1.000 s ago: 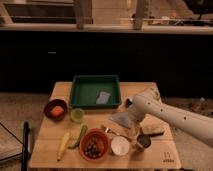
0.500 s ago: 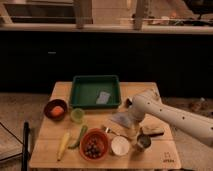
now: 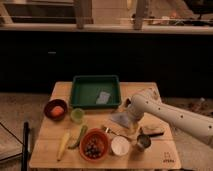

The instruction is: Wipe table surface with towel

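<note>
In the camera view, the towel (image 3: 121,119) lies on the wooden counter (image 3: 156,152), right of centre and just on the near side of the green tray (image 3: 95,79). It is pale grey and rumpled, with its long axis running roughly left to right. My end effector (image 3: 133,115) sits at its right end. I cannot tell whether it is open or closed.

Seems a test space dressed as kitchen: wooden table (image 3: 47,152) laid with bowls (image 3: 94,145), cup (image 3: 77,115), green tray (image 3: 95,80); dark counter (image 3: 100,55) behind. Gripper (image 3: 131,116) at towel (image 3: 121,119), right of centre.
</note>
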You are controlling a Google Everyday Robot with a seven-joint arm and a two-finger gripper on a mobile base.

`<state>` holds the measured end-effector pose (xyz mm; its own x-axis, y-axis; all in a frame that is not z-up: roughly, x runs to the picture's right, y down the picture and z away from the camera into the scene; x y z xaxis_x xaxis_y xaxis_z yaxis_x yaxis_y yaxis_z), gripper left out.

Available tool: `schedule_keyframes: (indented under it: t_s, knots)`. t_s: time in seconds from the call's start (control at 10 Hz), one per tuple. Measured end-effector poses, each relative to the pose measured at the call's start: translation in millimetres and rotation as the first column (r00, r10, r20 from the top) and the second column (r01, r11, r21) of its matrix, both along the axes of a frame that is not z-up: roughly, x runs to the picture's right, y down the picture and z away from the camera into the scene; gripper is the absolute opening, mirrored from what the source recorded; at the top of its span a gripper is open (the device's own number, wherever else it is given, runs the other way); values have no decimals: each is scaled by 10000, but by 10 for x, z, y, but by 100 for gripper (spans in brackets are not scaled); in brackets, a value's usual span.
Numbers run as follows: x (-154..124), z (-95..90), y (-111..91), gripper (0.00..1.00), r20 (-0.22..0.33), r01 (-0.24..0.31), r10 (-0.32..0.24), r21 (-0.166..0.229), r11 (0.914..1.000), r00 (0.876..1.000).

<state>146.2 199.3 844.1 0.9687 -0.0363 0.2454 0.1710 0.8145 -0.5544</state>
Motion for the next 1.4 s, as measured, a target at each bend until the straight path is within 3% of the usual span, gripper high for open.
schedule_keyframes:
  t_s: [0.7,0.9,1.4]
  knots:
    - [56,274,-25,80,-170,146,-153,-441,9989,9997]
    - [93,320,1,76,-225,170,-183,-567,9982,9996]
    - [92,351,32,26,-167,362,-374,-648,9972,9992]
